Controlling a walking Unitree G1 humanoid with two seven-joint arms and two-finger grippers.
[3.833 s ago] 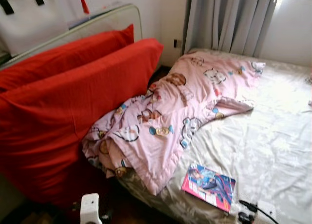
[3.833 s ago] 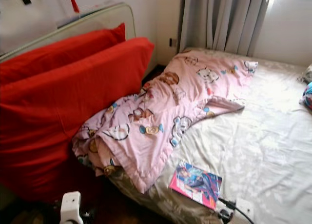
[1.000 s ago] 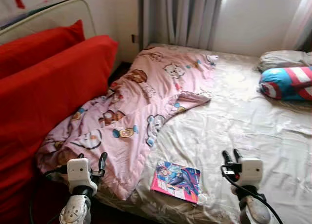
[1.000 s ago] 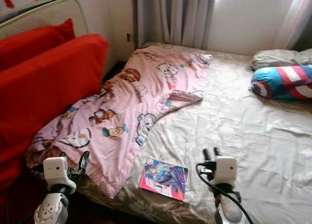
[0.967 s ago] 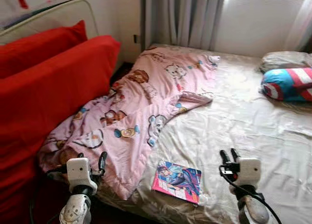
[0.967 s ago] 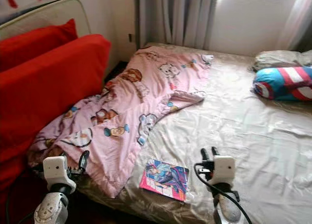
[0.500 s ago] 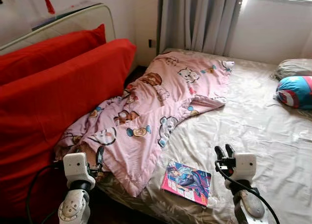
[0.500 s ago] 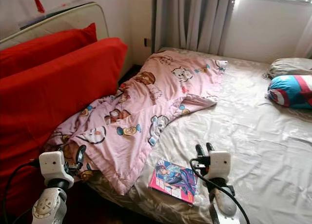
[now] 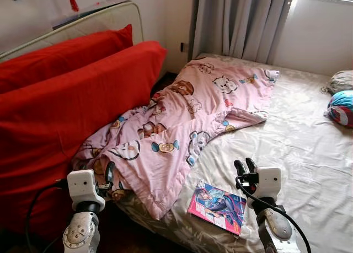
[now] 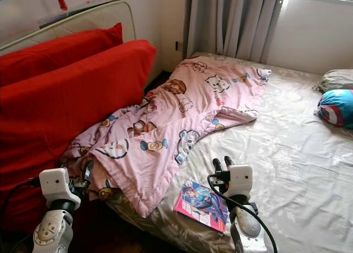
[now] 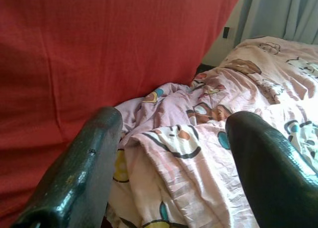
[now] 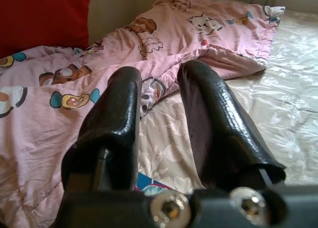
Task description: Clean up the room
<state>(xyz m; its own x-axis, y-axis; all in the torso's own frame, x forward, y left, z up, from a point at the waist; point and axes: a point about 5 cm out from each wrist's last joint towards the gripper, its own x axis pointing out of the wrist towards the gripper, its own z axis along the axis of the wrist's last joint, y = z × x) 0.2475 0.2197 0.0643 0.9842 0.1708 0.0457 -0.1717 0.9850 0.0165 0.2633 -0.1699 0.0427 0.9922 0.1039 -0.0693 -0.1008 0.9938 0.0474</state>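
1. The left gripper (image 9: 108, 173) hangs low at the near corner of the bed, its two black fingers spread wide apart with nothing between them. In the left wrist view the fingers (image 11: 74, 173) point at the bunched end of the blanket and the red cushion behind it.
2. The right gripper (image 9: 246, 167) is raised over the near edge of the bed, just beside the magazine. Its fingers (image 12: 213, 118) stand a little apart, with a narrow gap between them, and hold nothing.
3. A magazine (image 9: 217, 205) with a bright cartoon cover lies flat on the sheet near the bed's near edge, between the two grippers and closer to the right one.
4. A pink blanket (image 9: 182, 126) printed with cartoon animals lies rumpled along the left side of the bed, its near end spilling over the corner by the left gripper.
5. A large red cushion (image 9: 66, 109) leans upright against the left side of the bed, touching the blanket; a second red cushion (image 9: 55, 57) stands behind it.
6. The pale sheet (image 9: 298, 148) covers the rest of the bed.
7. At the far right a blue, red and white pillow (image 10: 335, 107) lies beside a grey pillow (image 10: 333, 77).
8. Grey curtains (image 9: 237, 21) hang behind the bed.
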